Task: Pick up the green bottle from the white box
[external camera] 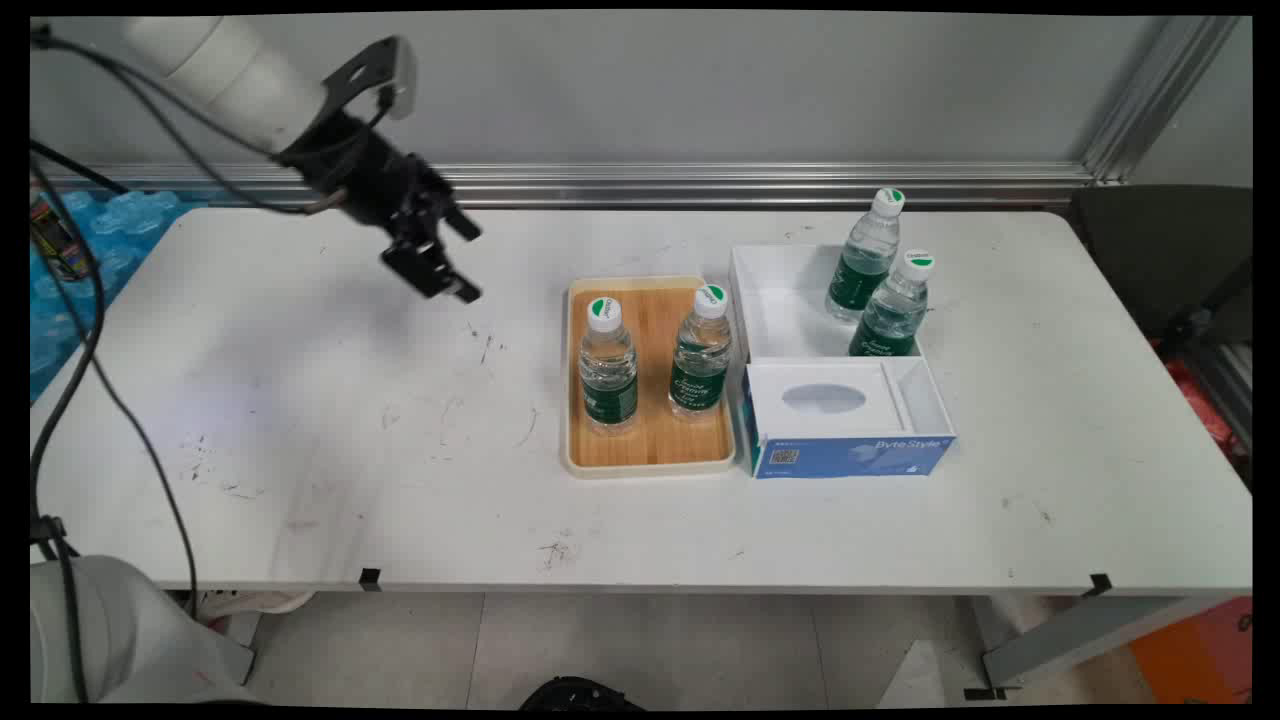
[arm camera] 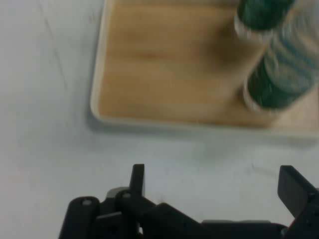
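The black two-finger gripper [external camera: 468, 262] hangs in the air above the far left part of the white table [external camera: 300, 450]. Its fingers are wide apart, and it has nothing in them. It touches nothing.

The nearest thing is the wooden tray with a cream rim [external camera: 650, 466], to the right of the gripper and a bit nearer. The hand view looks down at this tray [arm camera: 97, 99] past the gripper [arm camera: 214, 186]. Two clear water bottles with green labels and white caps stand up on the tray, one on the left [external camera: 608, 370] and one on the right [external camera: 700, 355].

Just right of the tray is an open white box [external camera: 785, 310] with two more of the same bottles [external camera: 862, 262] [external camera: 893, 310] standing in it. A blue and white tissue box [external camera: 850, 455] sits touching its near side.

The table has small dark scuff marks. Behind it are a grey wall [external camera: 650, 90] and a silver metal rail [external camera: 750, 185]. A dark chair [external camera: 1160, 250] is at the far right.
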